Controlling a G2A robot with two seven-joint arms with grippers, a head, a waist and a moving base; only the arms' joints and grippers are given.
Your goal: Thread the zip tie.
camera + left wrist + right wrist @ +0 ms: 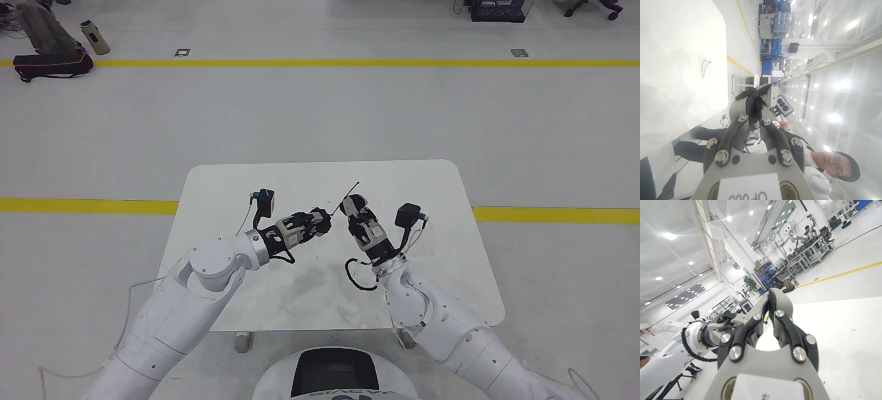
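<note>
We start on the left gripper point(319, 221), up over mid-table: its fingers are pinched together on a dark strip, probably one end of the zip tie point(352, 189). Just at its 3 o'clock, the right gripper point(349, 206) is clamped on the tie too, with the thin tail poking out toward 1 o'clock. We've bare table point(430, 190) all round, its edges well apart from both. A black bag point(50, 60) lies on the floor, far off at 10 o'clock.

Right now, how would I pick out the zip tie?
Find the white table; above its middle the left tool and right tool nearly meet. The zip tie is the thin black strand sticking out of the right tool, far slimmer than the looping arm cables.
</note>
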